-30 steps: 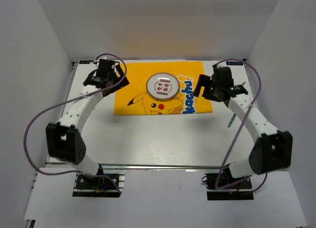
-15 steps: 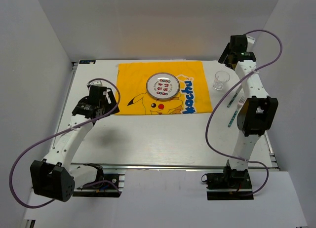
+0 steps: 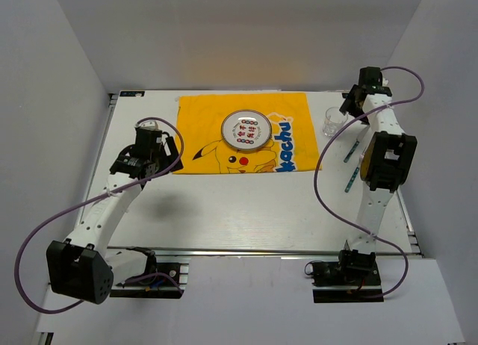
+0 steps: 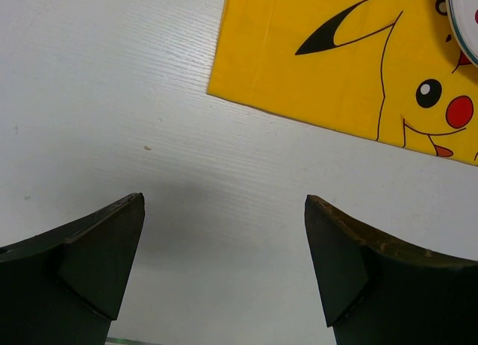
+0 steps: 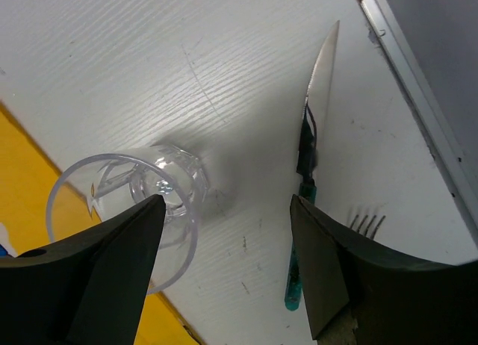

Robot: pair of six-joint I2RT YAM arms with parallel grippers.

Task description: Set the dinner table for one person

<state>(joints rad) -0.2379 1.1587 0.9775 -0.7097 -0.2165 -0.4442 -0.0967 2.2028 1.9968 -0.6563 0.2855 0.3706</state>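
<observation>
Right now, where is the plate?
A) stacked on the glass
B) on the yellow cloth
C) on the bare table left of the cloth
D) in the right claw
B: the top view shows the plate lying on the yellow cloth, just above the cartoon's head.

Plain white walls (image 3: 239,31) stand on three sides under soft light

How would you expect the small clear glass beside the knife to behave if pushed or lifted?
The clear glass stands upright and empty on the dinner table, so it is probably light and might tip if pushed near its rim. Its smooth transparent wall looks slippery and likely fragile.
</observation>
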